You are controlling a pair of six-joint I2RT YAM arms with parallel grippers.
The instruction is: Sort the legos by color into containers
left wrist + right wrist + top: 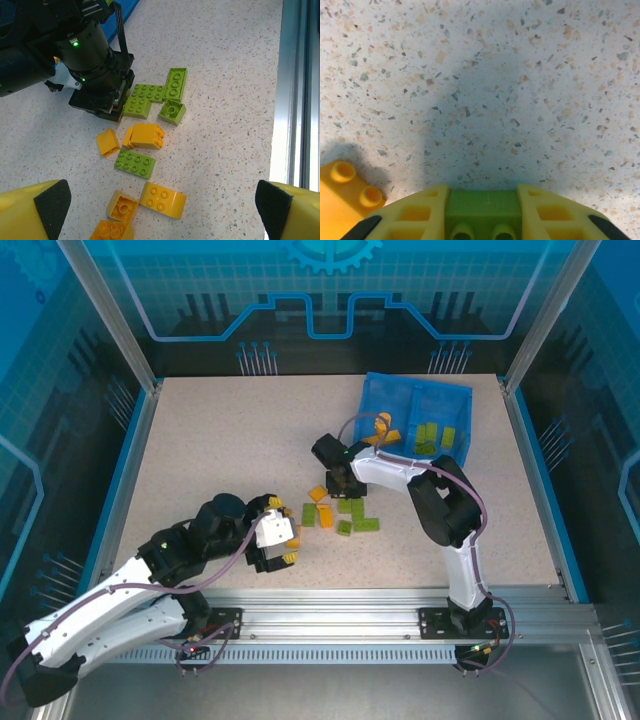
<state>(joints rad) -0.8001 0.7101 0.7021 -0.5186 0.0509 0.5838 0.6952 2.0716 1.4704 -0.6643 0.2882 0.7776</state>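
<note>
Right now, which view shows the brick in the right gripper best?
Right wrist: the green brick sits close up, clamped in the right gripper. In top external and left wrist, the gripper's body hides the grip.

My speckled table (220, 460) carries a blue tray (392, 398) at its far right — and, near the middle, a loose cluster of green bricks (365, 524) and orange bricks (318, 494), some touching.

Legos (345, 515) lie on the table (220, 450), before and left of the tray (390, 392).
</note>
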